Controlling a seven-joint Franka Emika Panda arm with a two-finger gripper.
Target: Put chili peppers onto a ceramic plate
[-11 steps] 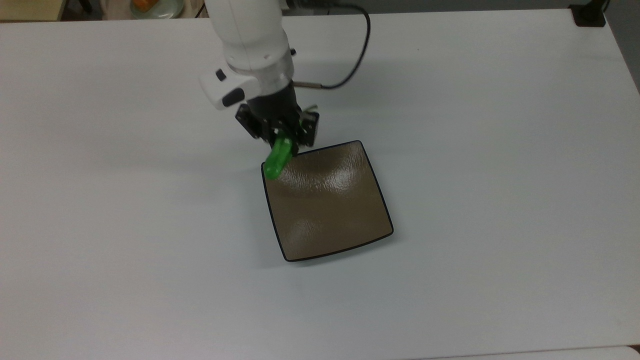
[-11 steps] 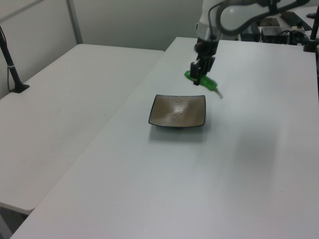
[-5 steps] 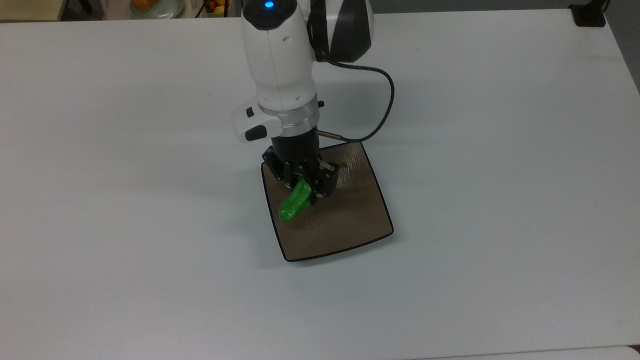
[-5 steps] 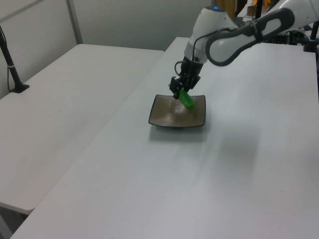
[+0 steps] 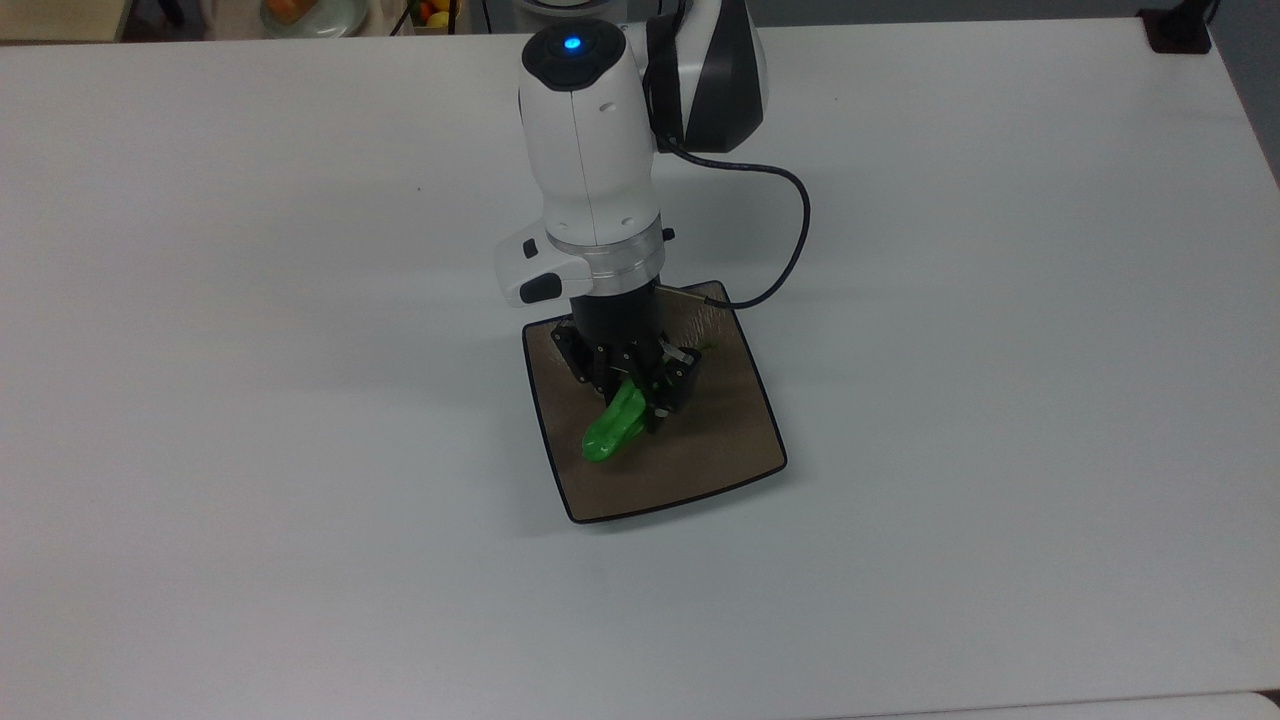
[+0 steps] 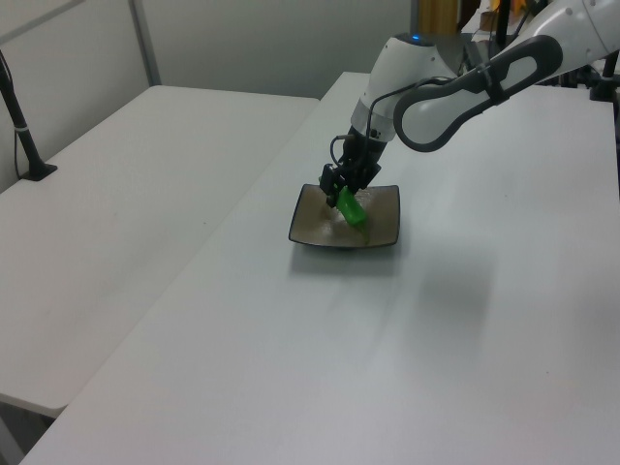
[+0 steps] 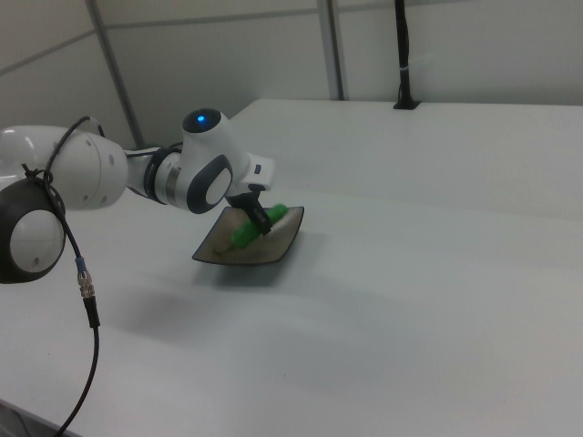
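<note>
gripper pinching chili pepper low over ceramic plate, tip angled down | risk: released tilted, may roll toward rim or slip off glossy surface

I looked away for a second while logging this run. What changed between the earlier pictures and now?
The gripper, shut on the chili pepper, carried it from beside the ceramic plate's far corner to above the plate's middle and lowered it, the pepper's tip now close to the surface. Nothing was let go. The plate and the white table stayed as they were.
</note>
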